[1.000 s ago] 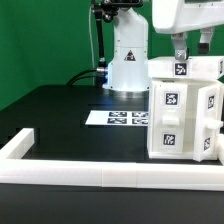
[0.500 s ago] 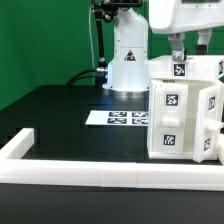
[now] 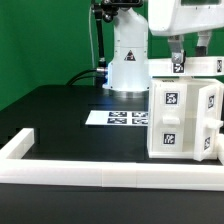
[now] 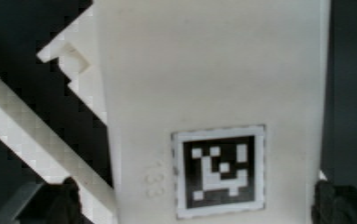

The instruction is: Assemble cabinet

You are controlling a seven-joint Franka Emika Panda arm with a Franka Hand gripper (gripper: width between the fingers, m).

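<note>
Cabinet [image 3: 185, 120] stands at the exterior view's right. Its top panel [image 3: 200, 66] shows thinner than a second ago, likely settling flat. Gripper [image 3: 190, 55] above, jaws wide, holding nothing.

The cabinet [image 3: 185, 115] stands on the counter [image 3: 60, 120] at the exterior view's right. It sits just behind the rail [image 3: 100, 172], which runs along the counter's front edge and turns back at its left end. The marker board [image 3: 125, 118] lies flat on the counter, left of the cabinet and a little farther back, in front of the arm's base [image 3: 128, 65]. The hand [image 3: 192, 48] hangs directly over the cabinet's top panel [image 3: 190, 66]; contact cannot be told.
</note>
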